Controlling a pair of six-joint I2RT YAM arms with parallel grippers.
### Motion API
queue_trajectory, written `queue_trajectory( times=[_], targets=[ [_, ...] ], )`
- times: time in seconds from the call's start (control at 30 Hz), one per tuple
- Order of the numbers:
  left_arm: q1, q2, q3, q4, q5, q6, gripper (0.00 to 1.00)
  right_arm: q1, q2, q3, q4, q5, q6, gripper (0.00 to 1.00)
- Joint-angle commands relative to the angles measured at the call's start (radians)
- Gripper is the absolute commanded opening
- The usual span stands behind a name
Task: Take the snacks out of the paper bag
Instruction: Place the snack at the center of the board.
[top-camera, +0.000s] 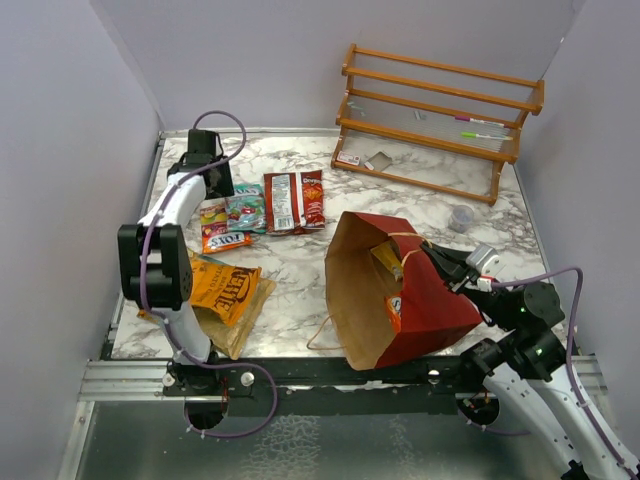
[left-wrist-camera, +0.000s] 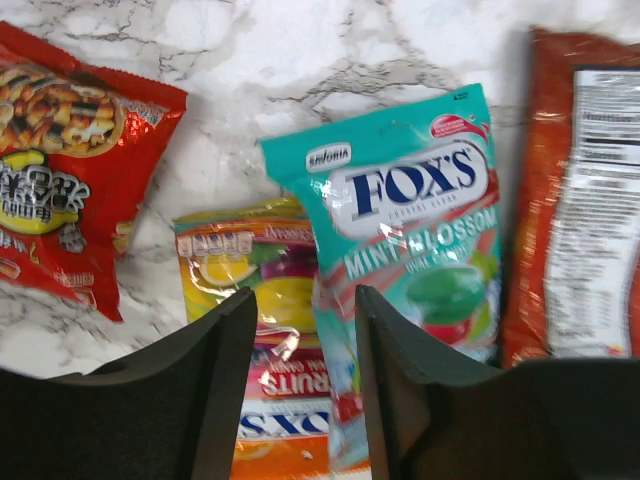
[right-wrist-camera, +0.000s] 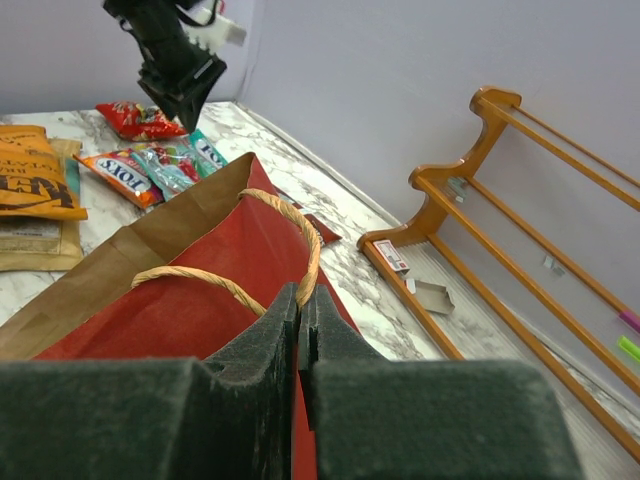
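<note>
The red paper bag (top-camera: 425, 300) lies on its side, its brown mouth open to the left. A yellow packet (top-camera: 388, 262) and an orange one (top-camera: 395, 308) show inside it. My right gripper (top-camera: 434, 257) (right-wrist-camera: 300, 298) is shut on the bag's twisted handle (right-wrist-camera: 312, 235). Out on the marble lie snacks: a teal mint packet (top-camera: 246, 208) (left-wrist-camera: 415, 215), a fruit-candy packet (top-camera: 222, 238) (left-wrist-camera: 255, 290), a small red packet (left-wrist-camera: 70, 150), a larger red packet (top-camera: 295, 200) and an orange chip bag (top-camera: 225, 288). My left gripper (top-camera: 219, 190) (left-wrist-camera: 305, 315) hangs open well above the marble, near the mint packet's upper left corner.
An orange wooden rack (top-camera: 440, 110) stands at the back right, with small white cards (top-camera: 350, 158) at its foot. A small clear cup (top-camera: 460, 217) sits behind the bag. Purple walls close in the left, back and right sides.
</note>
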Motion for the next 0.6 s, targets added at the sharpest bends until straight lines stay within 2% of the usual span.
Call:
queue_trajectory(
  times=[0.0, 0.07, 0.17, 0.33, 0.47, 0.57],
  targets=[
    [0.006, -0.257, -0.113, 0.162, 0.115, -0.045, 0.56, 0.002, -0.008, -0.005, 0.013, 0.007, 0.006, 0.02],
    [-0.007, -0.326, -0.174, 0.204, 0.151, -0.061, 0.62, 0.002, -0.002, -0.002, 0.005, 0.009, 0.002, 0.02],
    [-0.046, -0.400, -0.211, 0.231, 0.171, -0.064, 0.63, 0.002, 0.005, 0.012, -0.012, 0.017, -0.004, 0.02],
    [-0.117, -0.528, -0.301, 0.298, 0.288, -0.091, 0.64, 0.002, 0.007, 0.061, -0.070, 0.060, -0.017, 0.02],
    [-0.238, -0.604, -0.343, 0.288, 0.400, -0.084, 0.66, 0.002, 0.006, 0.135, -0.191, 0.081, -0.111, 0.02],
    [-0.332, -0.680, -0.400, 0.303, 0.401, -0.074, 0.67, 0.002, 0.004, 0.196, -0.314, 0.111, -0.170, 0.02]
  ],
)
